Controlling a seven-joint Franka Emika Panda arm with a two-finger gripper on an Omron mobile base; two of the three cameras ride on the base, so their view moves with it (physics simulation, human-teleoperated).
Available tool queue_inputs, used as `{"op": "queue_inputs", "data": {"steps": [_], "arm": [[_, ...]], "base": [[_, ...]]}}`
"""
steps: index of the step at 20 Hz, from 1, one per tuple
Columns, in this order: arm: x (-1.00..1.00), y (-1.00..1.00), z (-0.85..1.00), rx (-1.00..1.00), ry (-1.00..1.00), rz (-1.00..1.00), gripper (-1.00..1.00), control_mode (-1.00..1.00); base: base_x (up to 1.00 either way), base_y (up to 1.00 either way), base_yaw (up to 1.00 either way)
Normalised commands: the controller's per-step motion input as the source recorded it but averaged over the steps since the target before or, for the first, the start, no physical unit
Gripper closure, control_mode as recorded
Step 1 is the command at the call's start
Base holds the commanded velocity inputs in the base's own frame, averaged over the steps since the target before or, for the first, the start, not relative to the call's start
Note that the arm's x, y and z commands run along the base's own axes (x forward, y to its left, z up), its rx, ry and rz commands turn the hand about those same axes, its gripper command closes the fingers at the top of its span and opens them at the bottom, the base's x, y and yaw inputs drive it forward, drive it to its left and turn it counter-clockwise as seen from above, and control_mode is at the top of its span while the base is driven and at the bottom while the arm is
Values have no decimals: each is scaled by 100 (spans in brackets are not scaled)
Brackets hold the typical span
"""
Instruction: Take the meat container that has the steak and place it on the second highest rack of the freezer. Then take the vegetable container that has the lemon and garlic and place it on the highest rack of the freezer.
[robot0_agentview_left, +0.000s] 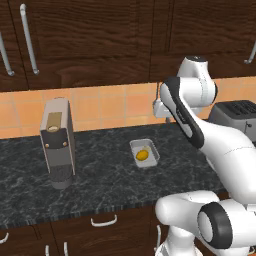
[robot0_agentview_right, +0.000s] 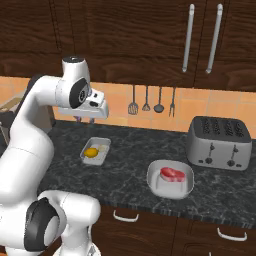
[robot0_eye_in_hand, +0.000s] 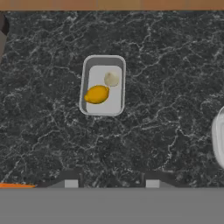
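Yellow lemon (robot0_eye_in_hand: 96, 94) and garlic (robot0_eye_in_hand: 111, 79) sit in my small grey tray (robot0_eye_in_hand: 85, 87) on the dark counter (robot0_eye_in_hand: 166, 65). My gripper (robot0_eye_in_hand: 108, 181) hangs above it, fingers apart, holding nothing. Steak (robot0_agentview_right: 171, 174) lies in its own tray (robot0_agentview_right: 170, 192) nearby.

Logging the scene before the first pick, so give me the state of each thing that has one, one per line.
hand: empty, fingers parted, high above the counter
vegetable container: on the counter, uncovered, untouched
lemon: lying in the vegetable container
garlic: in the same container, beside the lemon
meat container: on the counter, uncovered, untouched
steak: flat in the meat container
toaster: slots empty
upper cabinets: doors shut
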Motion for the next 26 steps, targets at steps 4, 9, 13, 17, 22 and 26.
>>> {"op": "queue_inputs", "data": {"steps": [4,9,13,17,22,26], "arm": [[-6,0,0,0,0,0,-100,-100],[-76,-62,-51,10,-5,-13,-100,-100],[-81,-100,-89,17,0,-36,-100,-100],[-47,-89,-94,25,1,-36,-100,-100],[3,-97,-49,37,25,-22,-100,-100],[20,-100,-49,42,30,-31,-100,-100]], "base": [[0,0,0],[0,0,0],[0,0,0],[0,0,0],[0,0,0],[0,0,0]]}}
